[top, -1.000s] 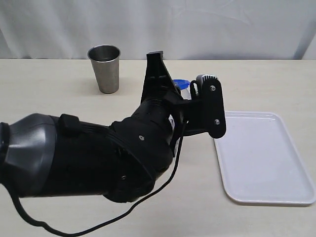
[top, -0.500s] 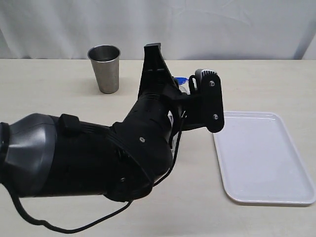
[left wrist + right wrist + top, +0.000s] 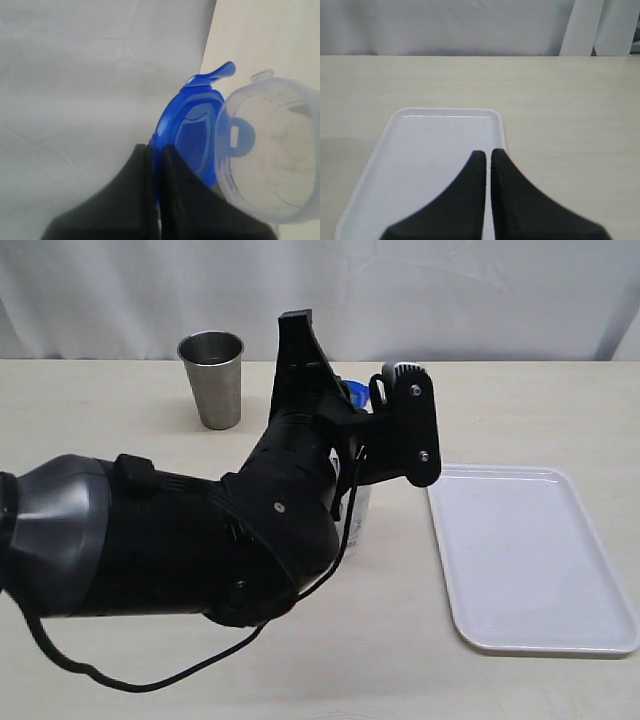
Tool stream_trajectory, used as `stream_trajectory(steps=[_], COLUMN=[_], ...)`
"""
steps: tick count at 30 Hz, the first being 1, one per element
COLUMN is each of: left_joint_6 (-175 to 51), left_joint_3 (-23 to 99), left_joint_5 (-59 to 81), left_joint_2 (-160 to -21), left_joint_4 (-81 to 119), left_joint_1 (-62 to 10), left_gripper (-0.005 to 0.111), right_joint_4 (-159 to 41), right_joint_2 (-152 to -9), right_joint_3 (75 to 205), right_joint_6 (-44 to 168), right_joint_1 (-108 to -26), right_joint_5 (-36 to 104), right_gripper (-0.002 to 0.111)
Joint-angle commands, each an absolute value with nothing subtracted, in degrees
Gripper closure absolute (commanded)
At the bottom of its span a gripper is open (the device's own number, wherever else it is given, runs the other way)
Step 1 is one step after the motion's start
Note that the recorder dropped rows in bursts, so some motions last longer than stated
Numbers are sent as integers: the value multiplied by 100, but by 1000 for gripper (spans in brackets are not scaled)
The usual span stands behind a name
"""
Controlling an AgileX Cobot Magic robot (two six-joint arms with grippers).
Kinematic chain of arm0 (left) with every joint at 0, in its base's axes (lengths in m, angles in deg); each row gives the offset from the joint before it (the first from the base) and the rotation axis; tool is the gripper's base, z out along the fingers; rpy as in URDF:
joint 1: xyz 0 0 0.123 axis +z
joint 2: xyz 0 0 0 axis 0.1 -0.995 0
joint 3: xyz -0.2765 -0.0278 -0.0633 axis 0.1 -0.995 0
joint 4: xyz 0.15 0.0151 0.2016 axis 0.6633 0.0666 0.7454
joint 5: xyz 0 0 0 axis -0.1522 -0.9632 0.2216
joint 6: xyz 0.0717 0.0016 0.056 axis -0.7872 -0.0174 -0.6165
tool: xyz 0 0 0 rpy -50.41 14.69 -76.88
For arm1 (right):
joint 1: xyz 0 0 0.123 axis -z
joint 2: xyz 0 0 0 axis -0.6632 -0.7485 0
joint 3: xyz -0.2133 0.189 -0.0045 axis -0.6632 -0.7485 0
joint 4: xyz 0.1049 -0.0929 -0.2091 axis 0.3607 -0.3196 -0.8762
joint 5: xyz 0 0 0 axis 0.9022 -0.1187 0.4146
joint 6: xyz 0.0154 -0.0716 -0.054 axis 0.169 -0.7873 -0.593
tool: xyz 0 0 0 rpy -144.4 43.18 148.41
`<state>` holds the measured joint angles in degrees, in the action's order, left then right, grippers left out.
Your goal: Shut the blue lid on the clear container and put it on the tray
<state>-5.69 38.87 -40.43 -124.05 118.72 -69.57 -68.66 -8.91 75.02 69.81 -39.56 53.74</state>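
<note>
The exterior camera looks slightly down across the surface point(image 3: 520, 410) toward a white curtain point(image 3: 420, 290), with the left arm point(image 3: 180, 540) looming close to the lens. The left wrist camera sits tight behind the left hand point(image 3: 154, 148), with the blue lid point(image 3: 192, 125) and clear container point(image 3: 272, 155) right at the fingertips. The right wrist camera peers over the right hand point(image 3: 485, 152) onto the tray point(image 3: 420, 150) just ahead, which the exterior view also shows.

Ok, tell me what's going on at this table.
The left gripper is pinching the blue lid by its rim, holding it on edge at the open mouth of the clear container, which stands beside the tray. The lid is not closed yet. The right gripper, shut and empty, points toward the tray.
</note>
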Motion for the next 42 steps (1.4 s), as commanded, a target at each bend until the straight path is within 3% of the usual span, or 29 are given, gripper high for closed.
stream_trajectory(steps=[1, 25, 42], left_joint_6=[-489, -569, -798], left_joint_3=[3876, 4288, 4288], left_joint_5=[-4112, -3934, -4410], left_joint_2=[-12367, -12367, -12352], left_joint_4=[11936, 11936, 11936], left_joint_1=[-6880, -6640, -7171], left_gripper=[107, 107, 107], right_joint_4=[-6859, -6859, -6859], right_joint_2=[-868, -868, -868], right_joint_3=[7487, 7487, 7487], right_joint_6=[6963, 6963, 6963], right_joint_1=[-3967, -3967, -3967], right_joint_5=[5364, 5364, 5364], right_gripper=[104, 104, 104])
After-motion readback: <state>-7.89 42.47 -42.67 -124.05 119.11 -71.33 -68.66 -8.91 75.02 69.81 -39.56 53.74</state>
